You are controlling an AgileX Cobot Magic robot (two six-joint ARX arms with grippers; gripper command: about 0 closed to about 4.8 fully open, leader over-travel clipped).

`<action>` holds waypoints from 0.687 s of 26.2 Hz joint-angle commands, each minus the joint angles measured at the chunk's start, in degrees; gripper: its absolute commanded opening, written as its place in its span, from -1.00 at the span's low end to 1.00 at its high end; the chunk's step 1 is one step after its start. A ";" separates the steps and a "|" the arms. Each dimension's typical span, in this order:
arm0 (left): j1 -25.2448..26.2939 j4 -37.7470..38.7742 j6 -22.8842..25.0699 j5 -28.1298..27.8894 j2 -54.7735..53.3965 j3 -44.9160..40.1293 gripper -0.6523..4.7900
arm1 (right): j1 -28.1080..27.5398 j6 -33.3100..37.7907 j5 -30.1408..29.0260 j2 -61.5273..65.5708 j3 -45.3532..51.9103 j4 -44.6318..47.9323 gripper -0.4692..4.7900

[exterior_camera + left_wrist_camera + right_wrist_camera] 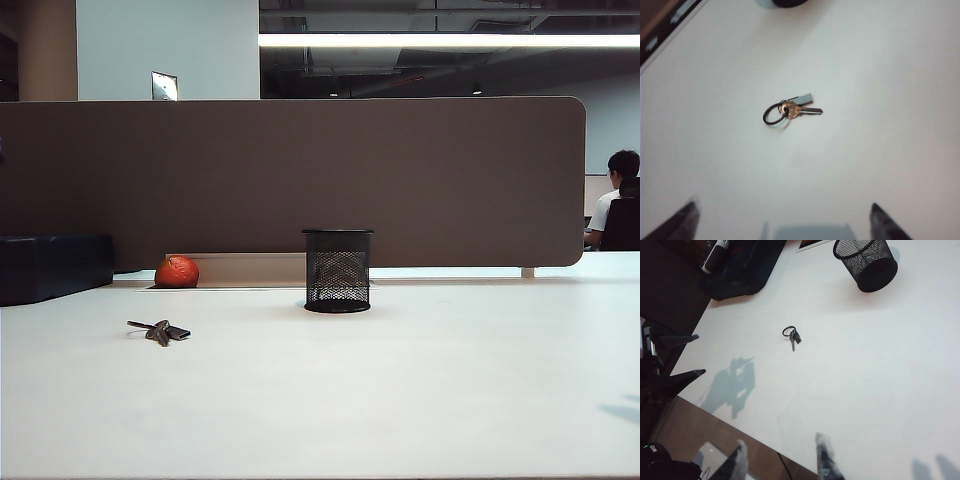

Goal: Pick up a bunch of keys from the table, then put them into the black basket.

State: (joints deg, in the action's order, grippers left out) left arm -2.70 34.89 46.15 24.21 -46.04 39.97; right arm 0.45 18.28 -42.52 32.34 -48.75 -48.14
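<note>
The bunch of keys [160, 331] lies flat on the white table [400, 400], left of centre. The black basket [338, 271] stands upright behind it, to the right. Neither gripper shows in the exterior view. In the left wrist view my left gripper [785, 222] hovers over the table, open and empty, with the keys [790, 111] ahead of its fingers. My right gripper [782, 457] is open and empty above the table's front edge. From there the keys [792, 336] lie well ahead and the basket [866, 262] farther off.
An orange-red ball [177, 272] rests by the brown partition [300, 170] at the back left. A dark box [55, 267] sits at the far left. A person [615, 205] sits behind the partition at the right. Dark arm parts [665, 370] stand off the table's edge.
</note>
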 commanded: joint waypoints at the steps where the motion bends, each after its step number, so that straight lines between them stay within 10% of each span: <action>1: -1.25 -5.46 4.90 0.04 -2.64 0.26 0.84 | 0.07 -0.33 -0.46 0.35 -0.22 0.37 -0.13; 18: -2.29 -22.67 -36.02 8.07 -21.99 0.26 0.80 | 0.07 -1.01 0.42 2.47 -0.17 0.46 -0.13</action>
State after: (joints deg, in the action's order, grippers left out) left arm -5.10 14.39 16.19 31.90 -66.72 39.97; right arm 0.45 17.63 -42.04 34.70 -48.75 -48.10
